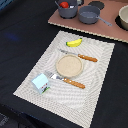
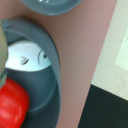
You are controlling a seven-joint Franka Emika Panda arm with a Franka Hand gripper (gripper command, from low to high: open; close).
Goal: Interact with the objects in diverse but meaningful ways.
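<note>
In the exterior view a red tomato [image 1: 64, 5] sits inside the grey two-handled pot [image 1: 66, 10] at the top centre of the frame, on the pinkish board [image 1: 65, 22] there. The wrist view shows the same tomato [image 2: 11, 102] beside a white toy fish [image 2: 27, 56] within the pot's grey wall [image 2: 52, 60]. On the striped placemat [image 1: 95, 75] mid-frame, a yellow banana [image 1: 74, 43] lies near its upper edge and a pale carton [image 1: 41, 83] stands at lower left; the claw is not visible in either view, so I cannot tell its opening.
</note>
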